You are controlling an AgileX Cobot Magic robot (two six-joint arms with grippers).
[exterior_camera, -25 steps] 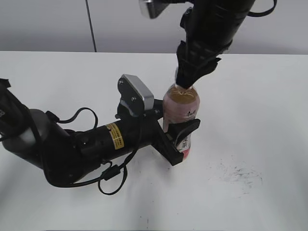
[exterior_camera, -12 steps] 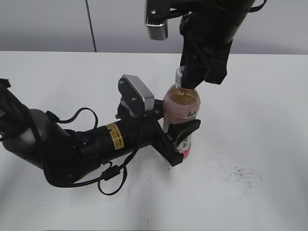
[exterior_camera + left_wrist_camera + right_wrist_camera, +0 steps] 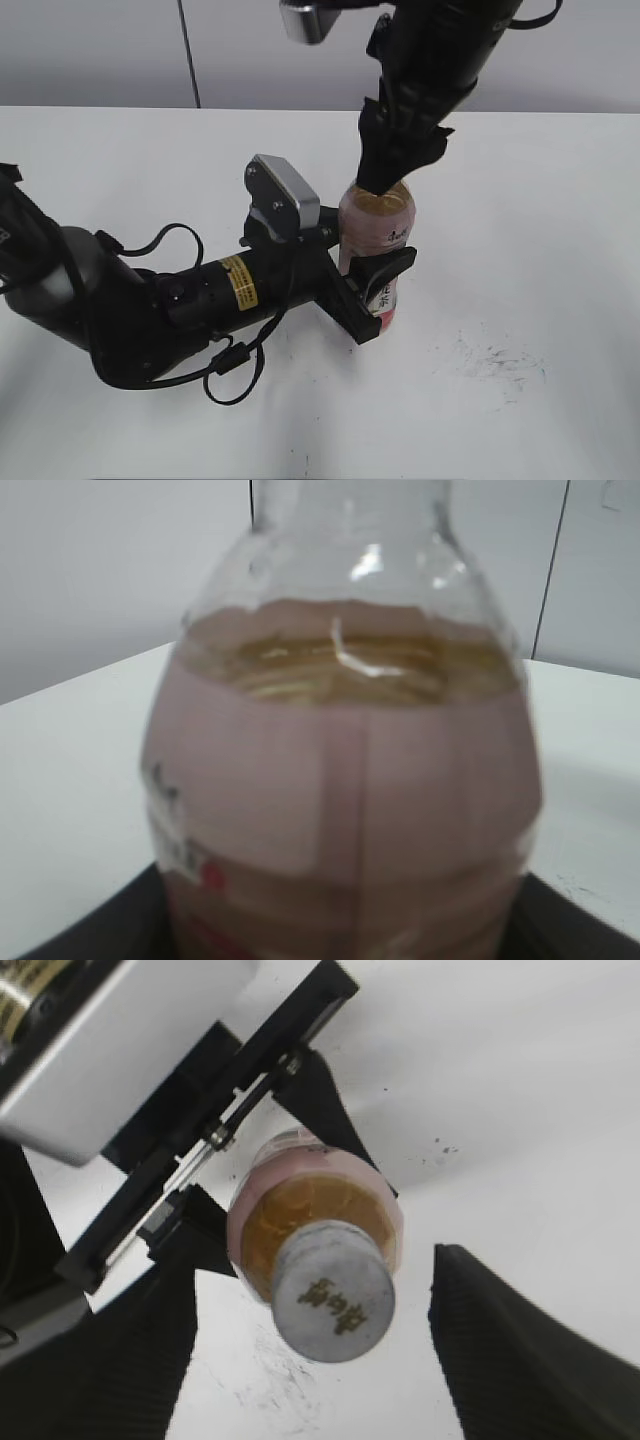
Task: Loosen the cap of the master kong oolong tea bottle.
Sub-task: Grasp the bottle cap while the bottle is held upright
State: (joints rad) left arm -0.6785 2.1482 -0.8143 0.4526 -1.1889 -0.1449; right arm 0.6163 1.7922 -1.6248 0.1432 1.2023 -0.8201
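Note:
The master kong oolong tea bottle [image 3: 376,235] stands upright on the white table [image 3: 540,220], amber tea inside, pink label. My left gripper [image 3: 378,290] is shut on its lower body; the bottle fills the left wrist view [image 3: 340,780]. My right gripper [image 3: 385,175] hangs over the bottle's top and hides the cap in the exterior view. In the right wrist view the silver-grey cap [image 3: 333,1303] with a dark logo sits between the two open fingers of my right gripper [image 3: 315,1335], with a gap on each side. The bottle's shoulder [image 3: 300,1200] shows below the cap.
The left arm [image 3: 180,300] lies across the table's left half with its camera housing [image 3: 285,195] beside the bottle. Dark scuff marks [image 3: 495,358] mark the table at the front right. A grey wall stands behind the table.
My right gripper has turned about the bottle's top and opened wider over the cap, which showed half a second ago. The bottle and left gripper have not moved.

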